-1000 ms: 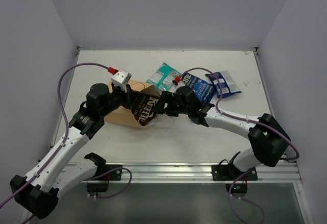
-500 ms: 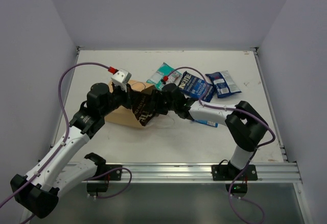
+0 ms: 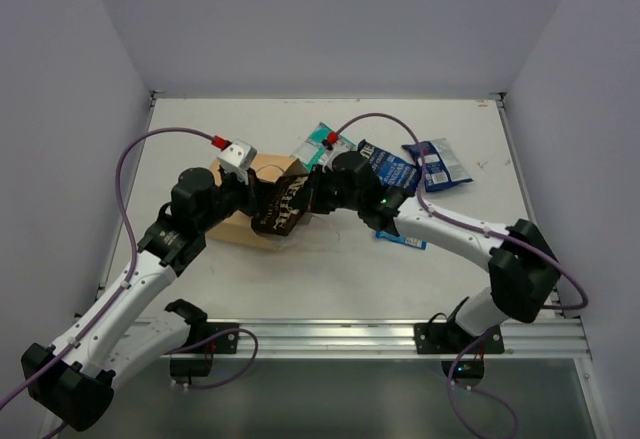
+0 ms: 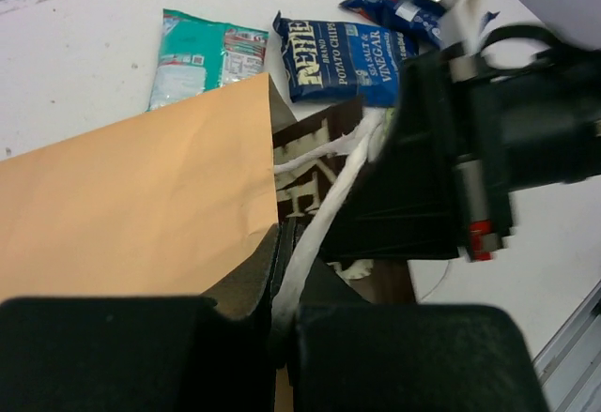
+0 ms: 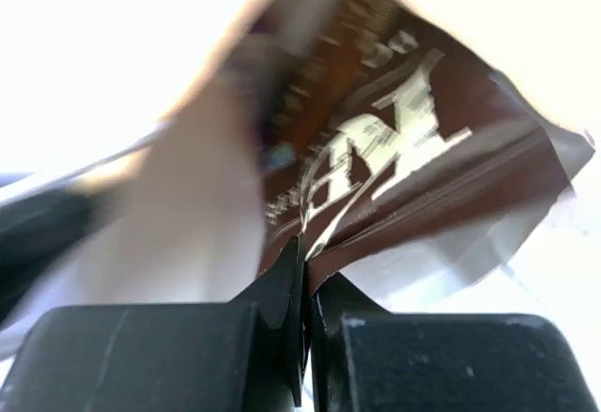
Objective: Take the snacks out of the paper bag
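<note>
**A:** Nearest you, toward the table's left edge, your left gripper (image 4: 282, 243) is shut tight on the rim of the paper bag (image 4: 141, 187) and its white string handle (image 4: 324, 210).

**B:** Your right gripper (image 5: 302, 262) is pinching the edge of the brown chip bag (image 5: 413, 177), which sticks partly out of the bag's mouth. You are on the pulling-out step.

**A:** Next, I think you should hold the bag firm and pull the chips to the right.

**B:** Then drop them by the small blue bar (image 3: 403, 240). Or put them farther back with the dark blue chip bag (image 3: 398, 172), the teal-white packet (image 3: 320, 142) and the blue-white packet (image 3: 438, 162), near the far edge.
</note>
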Controlling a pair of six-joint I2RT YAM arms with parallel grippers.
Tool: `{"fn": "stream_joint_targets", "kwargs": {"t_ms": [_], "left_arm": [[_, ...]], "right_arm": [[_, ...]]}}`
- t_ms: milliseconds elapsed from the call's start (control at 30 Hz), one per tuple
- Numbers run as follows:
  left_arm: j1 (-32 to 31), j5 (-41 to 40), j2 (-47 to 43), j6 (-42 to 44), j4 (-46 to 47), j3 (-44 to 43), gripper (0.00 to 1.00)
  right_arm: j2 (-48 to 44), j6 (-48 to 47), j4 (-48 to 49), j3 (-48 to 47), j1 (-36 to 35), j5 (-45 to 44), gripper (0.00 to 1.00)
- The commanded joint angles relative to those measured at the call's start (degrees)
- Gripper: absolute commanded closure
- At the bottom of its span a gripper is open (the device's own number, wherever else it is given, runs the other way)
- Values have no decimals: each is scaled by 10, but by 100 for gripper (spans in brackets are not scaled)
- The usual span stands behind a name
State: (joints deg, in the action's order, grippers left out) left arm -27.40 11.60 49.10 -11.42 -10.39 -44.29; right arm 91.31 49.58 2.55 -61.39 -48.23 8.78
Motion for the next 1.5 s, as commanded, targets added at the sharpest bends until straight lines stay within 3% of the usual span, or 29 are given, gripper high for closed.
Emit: {"fn": "stream_joint_targets", "kwargs": {"t_ms": [0, 333, 533, 700, 833, 967, 1267, 1433, 1467], "left_arm": [[3, -35, -5, 10, 17, 2, 100], [3, -62, 18, 34, 6, -11, 100], [4, -63, 19, 42, -4, -12, 100], [4, -47, 5, 44, -14, -16, 100], [5, -29, -3, 43, -33, -24, 100], [4, -18, -11, 33, -45, -27, 100], [5, -5, -24, 7, -49, -22, 100], [4, -1, -25, -2, -45, -20, 100], [4, 0, -26, -2, -45, -19, 100]], "right_arm": [[-103, -43, -41, -49, -3, 25, 100], [-255, -113, -161, -118, 26, 99, 100], [-300, -142, -262, -220, 123, 128, 100], [-284, -168, -288, -254, 218, 94, 100], [-222, -189, -283, -279, 280, 85, 100], [-97, -197, -237, -321, 337, 73, 100], [198, -173, -167, -611, 400, 164, 100], [236, -176, -95, -564, 443, 163, 100], [242, -171, -95, -537, 453, 161, 90]]}}
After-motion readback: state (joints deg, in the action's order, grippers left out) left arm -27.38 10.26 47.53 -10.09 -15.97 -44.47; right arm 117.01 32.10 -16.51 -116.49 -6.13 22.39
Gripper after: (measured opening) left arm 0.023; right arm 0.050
